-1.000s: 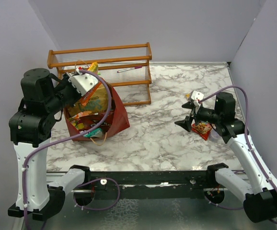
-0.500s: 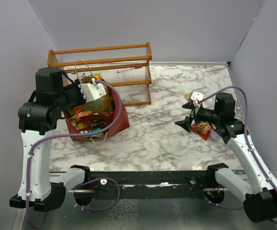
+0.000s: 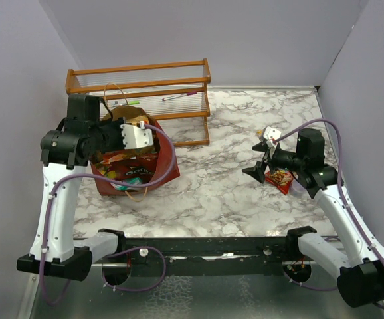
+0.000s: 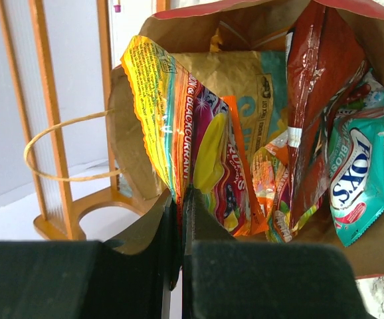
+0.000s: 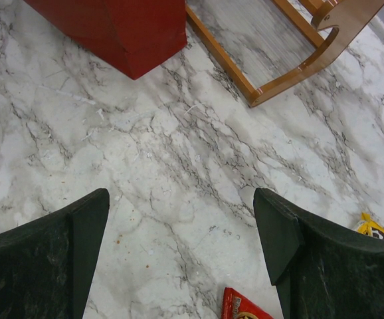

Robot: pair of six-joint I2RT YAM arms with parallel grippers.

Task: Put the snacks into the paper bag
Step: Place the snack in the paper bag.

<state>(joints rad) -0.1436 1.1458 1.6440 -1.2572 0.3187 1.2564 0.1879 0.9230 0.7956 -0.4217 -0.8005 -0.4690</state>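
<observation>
We see bare marble table (image 3: 212, 179) between paper bag (image 3: 109, 183) and right gripper (image 3: 257, 161), passable. The wooden rack (image 3: 139, 68) walls off the bag's far side. Crowded snacks (image 4: 245, 133) fill the bag's mouth around left gripper (image 4: 182, 199).

Left arm (image 3: 58, 206) rises tall from its base, its elbow high and its forearm reaching level toward the right. Left gripper (image 4: 181, 206) has its jaws pinched together on the edge of a snack packet (image 4: 179, 113). Right arm (image 3: 341, 212) leans forward and inward, its wrist low. Right gripper (image 5: 179, 196) points left and downward, its jaws spread wide apart.
</observation>
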